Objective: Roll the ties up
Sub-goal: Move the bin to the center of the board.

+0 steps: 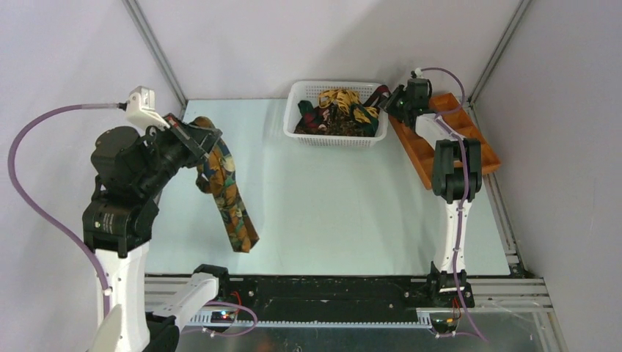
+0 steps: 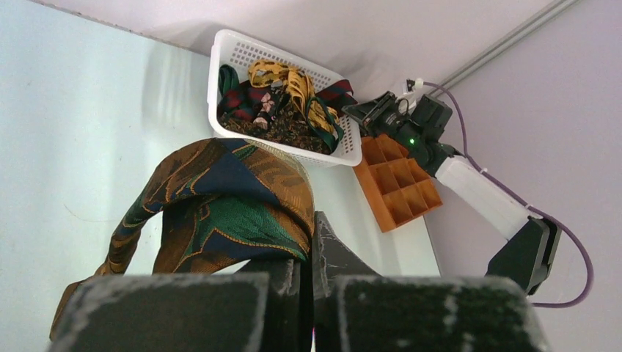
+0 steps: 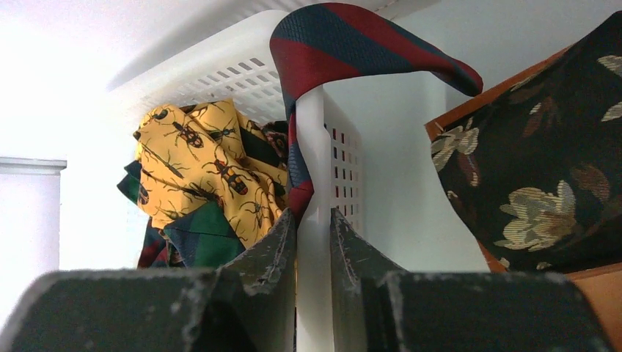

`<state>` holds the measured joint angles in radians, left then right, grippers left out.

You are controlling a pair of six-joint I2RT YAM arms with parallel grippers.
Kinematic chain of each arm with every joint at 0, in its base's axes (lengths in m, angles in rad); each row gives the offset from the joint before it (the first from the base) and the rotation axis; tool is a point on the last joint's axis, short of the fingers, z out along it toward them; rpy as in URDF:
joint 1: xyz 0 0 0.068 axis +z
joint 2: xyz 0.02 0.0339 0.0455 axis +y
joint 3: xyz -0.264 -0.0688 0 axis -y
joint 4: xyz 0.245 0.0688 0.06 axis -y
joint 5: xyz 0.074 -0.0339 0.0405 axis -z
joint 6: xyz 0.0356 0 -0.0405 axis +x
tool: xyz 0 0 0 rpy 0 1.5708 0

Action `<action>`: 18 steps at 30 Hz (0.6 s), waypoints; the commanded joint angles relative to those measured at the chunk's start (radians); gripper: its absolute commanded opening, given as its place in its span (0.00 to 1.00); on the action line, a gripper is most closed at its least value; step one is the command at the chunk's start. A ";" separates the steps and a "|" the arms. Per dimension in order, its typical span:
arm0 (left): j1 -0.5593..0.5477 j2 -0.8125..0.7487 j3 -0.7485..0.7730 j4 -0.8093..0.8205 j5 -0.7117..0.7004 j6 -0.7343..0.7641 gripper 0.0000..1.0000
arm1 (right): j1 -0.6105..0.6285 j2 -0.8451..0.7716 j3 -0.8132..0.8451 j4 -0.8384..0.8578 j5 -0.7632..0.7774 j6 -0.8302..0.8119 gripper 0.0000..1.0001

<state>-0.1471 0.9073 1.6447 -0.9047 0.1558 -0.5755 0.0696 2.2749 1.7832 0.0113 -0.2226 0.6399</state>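
Observation:
My left gripper is shut on a brown, green and navy patterned tie. It holds the tie up at the left, and the long end hangs down toward the table. More ties lie heaped in the white basket, among them a yellow one. My right gripper is at the basket's right corner, its jaws shut on the white rim. A maroon striped tie drapes over that corner.
The orange compartment tray stands just right of the basket, under my right arm. A dark floral fabric lies in its corner by the basket. Walls and metal rails close in the back and sides of the table.

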 commanded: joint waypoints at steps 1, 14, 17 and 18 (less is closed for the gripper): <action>0.009 -0.006 -0.018 0.095 0.063 -0.007 0.00 | -0.015 -0.023 0.029 0.045 0.051 -0.005 0.24; 0.006 0.033 -0.074 0.195 0.082 -0.018 0.00 | -0.027 -0.375 -0.318 0.185 0.002 -0.052 0.99; 0.005 0.040 -0.093 0.236 0.076 -0.029 0.00 | -0.026 -0.485 -0.395 0.173 -0.003 -0.052 0.99; 0.003 0.044 -0.094 0.241 0.075 -0.033 0.00 | -0.023 -0.506 -0.430 0.171 -0.007 -0.056 0.99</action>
<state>-0.1471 0.9382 1.5604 -0.7612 0.2176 -0.5846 0.0452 1.9171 1.4330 0.1261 -0.2230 0.6090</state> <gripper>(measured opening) 0.024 0.992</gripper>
